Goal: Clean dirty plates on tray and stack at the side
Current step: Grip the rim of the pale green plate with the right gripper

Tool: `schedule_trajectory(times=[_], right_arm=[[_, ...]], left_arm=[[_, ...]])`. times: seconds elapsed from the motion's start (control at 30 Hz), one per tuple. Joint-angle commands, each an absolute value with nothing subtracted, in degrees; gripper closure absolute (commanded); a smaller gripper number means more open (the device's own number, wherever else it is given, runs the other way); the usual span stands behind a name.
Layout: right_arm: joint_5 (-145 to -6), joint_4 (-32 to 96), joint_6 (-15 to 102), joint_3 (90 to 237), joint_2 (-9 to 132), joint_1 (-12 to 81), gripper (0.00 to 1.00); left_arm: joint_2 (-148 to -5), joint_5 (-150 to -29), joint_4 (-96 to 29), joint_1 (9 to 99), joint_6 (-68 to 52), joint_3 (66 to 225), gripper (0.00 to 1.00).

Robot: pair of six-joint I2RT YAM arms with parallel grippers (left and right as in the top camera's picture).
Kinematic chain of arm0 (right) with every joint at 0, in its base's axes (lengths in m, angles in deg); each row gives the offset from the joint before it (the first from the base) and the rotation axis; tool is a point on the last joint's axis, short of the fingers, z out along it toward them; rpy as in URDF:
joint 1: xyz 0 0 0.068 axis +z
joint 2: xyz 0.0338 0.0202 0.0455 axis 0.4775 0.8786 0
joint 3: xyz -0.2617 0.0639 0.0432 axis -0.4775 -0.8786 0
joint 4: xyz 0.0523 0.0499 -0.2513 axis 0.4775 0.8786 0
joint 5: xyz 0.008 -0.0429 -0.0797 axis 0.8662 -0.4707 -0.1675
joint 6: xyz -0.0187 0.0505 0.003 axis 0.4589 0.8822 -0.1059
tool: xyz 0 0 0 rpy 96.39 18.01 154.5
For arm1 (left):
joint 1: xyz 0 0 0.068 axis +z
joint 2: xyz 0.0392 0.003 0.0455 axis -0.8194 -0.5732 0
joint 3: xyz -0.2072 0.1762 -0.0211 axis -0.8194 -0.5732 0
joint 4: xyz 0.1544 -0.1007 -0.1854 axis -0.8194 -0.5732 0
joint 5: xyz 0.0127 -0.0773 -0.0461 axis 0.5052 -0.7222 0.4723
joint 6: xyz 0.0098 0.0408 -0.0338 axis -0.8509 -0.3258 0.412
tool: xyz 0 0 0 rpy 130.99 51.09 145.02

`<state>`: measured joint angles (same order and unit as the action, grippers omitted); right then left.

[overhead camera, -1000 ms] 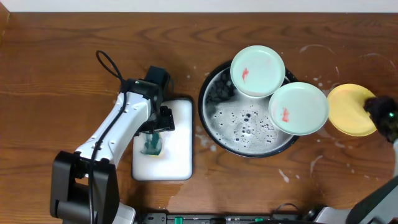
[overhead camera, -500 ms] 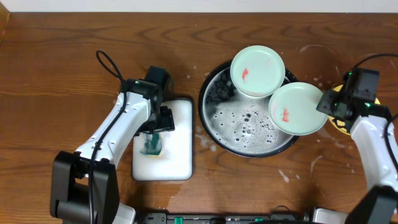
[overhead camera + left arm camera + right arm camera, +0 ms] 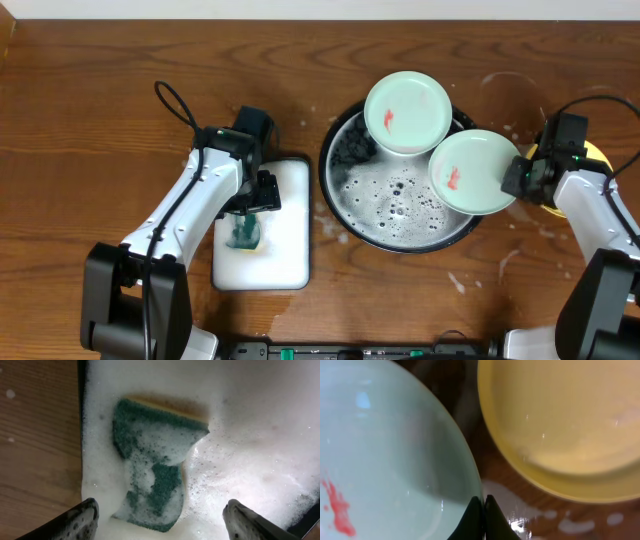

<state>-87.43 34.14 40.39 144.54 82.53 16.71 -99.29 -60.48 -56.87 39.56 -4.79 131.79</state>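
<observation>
Right gripper (image 3: 483, 508): the fingertips are pressed together on the thin rim of the gripped mint plate (image 3: 472, 172), at that plate's 3 o'clock edge.
Left gripper (image 3: 160, 519): the fingers are spread wide with nothing held, and it hangs over the sponge (image 3: 155, 470).
Plate positions: the gripped mint plate is perched on the black basin (image 3: 335, 195) at the basin's 3 o'clock rim. The second mint plate (image 3: 406, 112) rests at 12 o'clock, the two edges touching or nearly so. The yellow plate (image 3: 570, 425) lies on the table just beyond at 3 o'clock, mostly hidden under the right arm from overhead.
Plates: they are round, shallow, smooth and glossy. A red smear is seen on each mint one; none is seen on the yellow.
Basin: it is matte black with a raised rim, and bubbly water is held inside.
Sponge: it has a coarse green face on a yellow body, is pinched at the waist, and is buried in foam on the white sponge tray (image 3: 290, 250).
Risk, slip: a wet, glossy rim held by fingertips alone could be lost if the plate is tilted or lifted fast.
Risk, knock: the second mint plate could be nudged off the rim if the gripped one is dragged toward 11 o'clock.
Risk, clash: the yellow plate could be struck by a low swing toward 3 o'clock.
</observation>
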Motion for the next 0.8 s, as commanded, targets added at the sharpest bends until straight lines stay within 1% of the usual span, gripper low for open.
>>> schedule_trajectory(times=[0.0,0.2,0.37,0.47,0.5,0.53,0.7,0.73,0.77], right_arm=[[-84.35,36.26,40.37,144.59,76.41,17.1,0.99],[-81.55,44.07,40.35,144.59,65.39,19.68,0.99],[-77.26,46.17,39.82,144.13,63.86,25.43,0.99],[-77.4,45.88,45.57,142.8,65.83,28.68,0.99],[-77.37,44.94,51.16,141.4,67.79,30.19,0.99],[-77.37,43.76,53.57,140.41,69.04,30.98,0.99],[-77.33,37.51,60.63,137.29,75.55,33.91,0.99],[-77.33,36.88,60.67,137.31,76.43,34.26,0.9],[-77.4,36.26,59.95,137.33,76.93,34.54,0.68]], left_arm=[[-98.55,-60.24,-57.0,39.74,-4.68,131.94,0.18],[-98.55,-60.22,-56.98,39.74,-4.68,131.92,0.18],[-98.55,-60.22,-56.98,39.74,-4.68,131.92,0.18],[-98.55,-60.22,-57.0,39.74,-4.68,131.94,0.18],[-98.55,-60.24,-56.98,39.74,-4.68,131.92,0.18],[-98.55,-60.22,-56.98,39.74,-4.68,131.94,0.18],[-98.55,-60.22,-56.98,39.74,-4.68,131.94,0.18],[-98.55,-60.22,-56.98,39.74,-4.68,131.92,0.18],[-98.55,-60.22,-57.0,39.74,-4.68,131.92,0.18]])
